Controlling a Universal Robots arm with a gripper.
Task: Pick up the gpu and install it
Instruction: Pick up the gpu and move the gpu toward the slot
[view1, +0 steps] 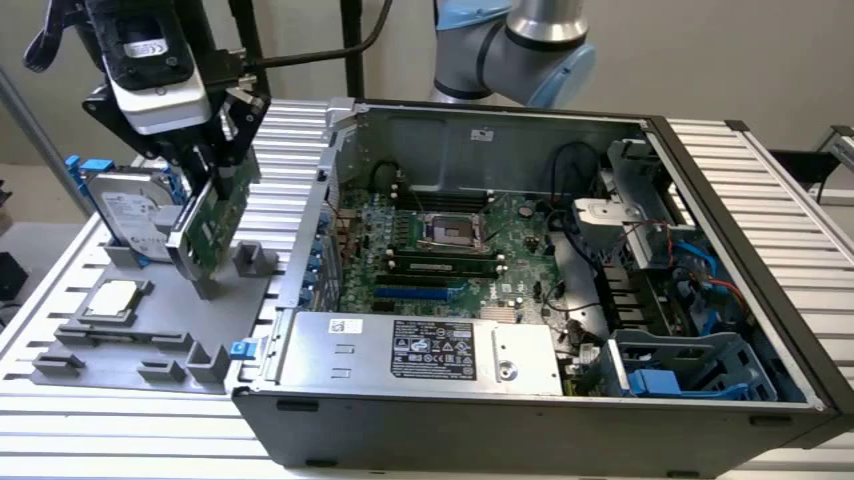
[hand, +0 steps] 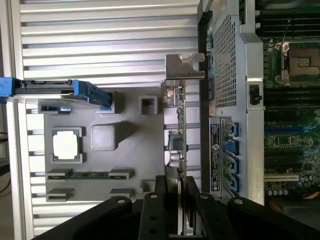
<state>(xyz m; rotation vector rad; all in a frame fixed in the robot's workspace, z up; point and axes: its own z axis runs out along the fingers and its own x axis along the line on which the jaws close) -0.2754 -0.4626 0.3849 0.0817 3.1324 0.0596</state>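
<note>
Hand (view1: 218, 160) is gripping the gpu (view1: 211, 225) edge-on, its fingers partly closed against the card's two faces, so you are holding the card hanging straight below the hand, with the silver bracket (hand: 183, 67) at one end, off to the side of the fingers. Directly under the hand, the grey holder tray (view1: 160, 340) is lying on the worktop (view1: 120, 440), and you cannot tell whether the bracket is touching it. Beside the hand, the hard drive (view1: 127, 210) is standing on one side and the open computer case (view1: 534, 400) is sitting on the other.
</note>
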